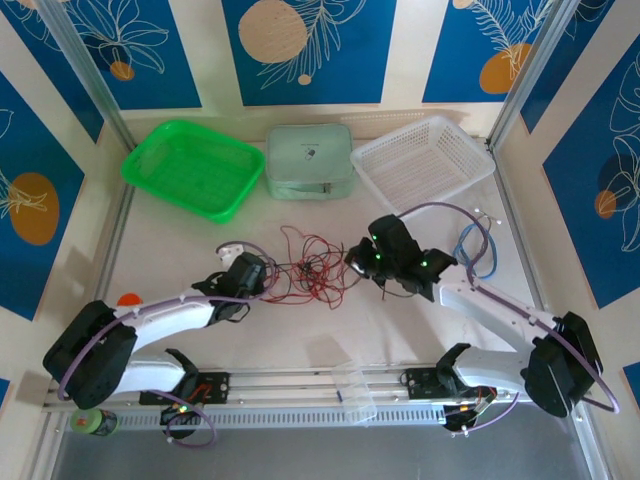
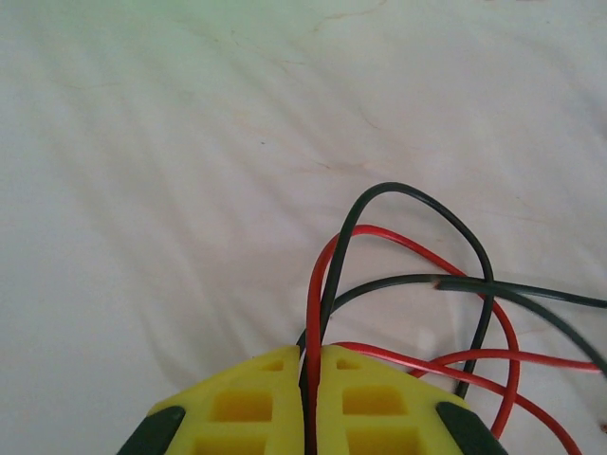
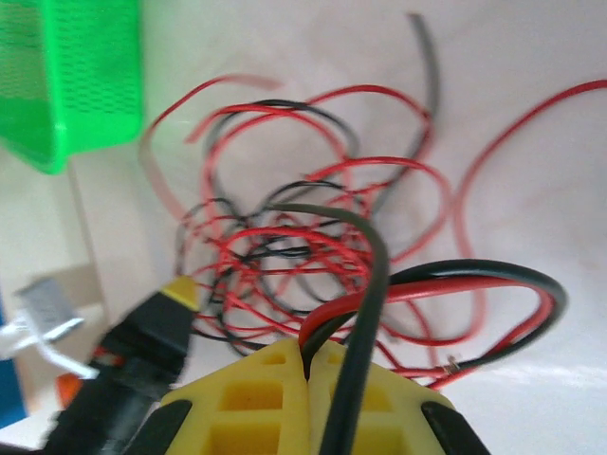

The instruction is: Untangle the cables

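Observation:
The cables [image 1: 312, 262], thin red and black wires in a loose tangle, lie on the white table between the two arms. My left gripper [image 1: 268, 270] sits at the tangle's left edge. In the left wrist view its yellow fingers [image 2: 256, 398] are shut on a red and a black cable [image 2: 327, 275] that rise from between them. My right gripper [image 1: 352, 258] is at the tangle's right edge. Its yellow fingers [image 3: 261, 393] are shut on a red and a black cable [image 3: 332, 318], with the tangle [image 3: 285, 246] spread just beyond.
A green basket [image 1: 192, 166], a pale green pouch [image 1: 309, 160] and a white mesh basket [image 1: 422, 160] line the back of the table. A light blue looped cable [image 1: 478, 250] lies at the right. A clear plastic cup [image 1: 358, 392] sits on the front rail.

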Controlling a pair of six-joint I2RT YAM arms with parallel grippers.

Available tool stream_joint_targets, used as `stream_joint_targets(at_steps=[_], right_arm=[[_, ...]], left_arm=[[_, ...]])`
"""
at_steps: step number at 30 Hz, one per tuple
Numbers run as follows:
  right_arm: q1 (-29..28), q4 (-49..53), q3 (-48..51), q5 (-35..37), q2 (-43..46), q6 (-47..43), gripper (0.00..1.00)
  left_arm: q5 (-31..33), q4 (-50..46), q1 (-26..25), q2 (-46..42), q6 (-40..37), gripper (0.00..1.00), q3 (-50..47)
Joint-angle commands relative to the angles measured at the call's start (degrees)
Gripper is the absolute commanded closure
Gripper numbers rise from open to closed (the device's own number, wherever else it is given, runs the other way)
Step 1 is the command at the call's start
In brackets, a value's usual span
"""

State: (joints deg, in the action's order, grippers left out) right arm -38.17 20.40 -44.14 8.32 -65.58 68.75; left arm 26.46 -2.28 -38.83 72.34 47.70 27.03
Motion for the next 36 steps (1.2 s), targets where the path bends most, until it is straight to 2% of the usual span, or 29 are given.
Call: stream_joint_targets(at_steps=[1,5,8,11,14,16,18,21,26,31,36], right_arm=[[1.48,7.45,3.02,1.72,1.61,-1.61,1.0],[2.53,8.13,5.85,1.74,0.63,-1.95,0.99],[3.85,11.5,4.95,1.26,-2.05,-4.1,0.88],[4.82,14.98,1.28,-0.23,-4.68,-10.1,0.74],[5.21,19.08,-5.1,-2.06,-7.06,-18.39,0.52],[5.15,23.41,-10.64,-2.72,-8.48,-22.9,0.4],[4.47,25.91,-15.07,-3.6,-9.67,-25.27,0.3],[2.8,24.45,-19.75,-7.01,-12.16,-25.93,0.17],[2.05,18.32,-24.74,-14.47,-22.03,-23.65,0.16],[1.01,24.86,-32.66,-10.08,-33.2,-28.3,0.17],[-0.73,22.89,-28.86,-10.18,-37.13,-27.89,0.17]], left_arm=[[1.63,-2.59,0.78,-0.92,-0.77,1.0,0.02],[1.41,-3.34,0.78,-0.71,-1.47,0.96,1.04],[1.36,-4.7,0.78,-1.73,-1.81,0.88,1.49],[1.1,-7.58,0.71,-4.31,-3.4,0.73,2.68],[0.58,-10.93,0.65,-8.13,-6.42,0.52,4.76],[0.24,-13.25,0.51,-11.11,-8.92,0.43,6.6],[-0.41,-14.8,0.35,-13.7,-11.04,0.37,8.37],[-4.03,-14.67,0.27,-15.7,-13.94,0.31,10.34],[-14.38,-5.03,-0.06,-12.31,-15.88,0.28,9.22],[-23.38,5.43,-1.95,-2.49,-17.47,0.19,8.73],[-24.1,8.56,-5.32,8.18,-20.93,0.17,11.58]])
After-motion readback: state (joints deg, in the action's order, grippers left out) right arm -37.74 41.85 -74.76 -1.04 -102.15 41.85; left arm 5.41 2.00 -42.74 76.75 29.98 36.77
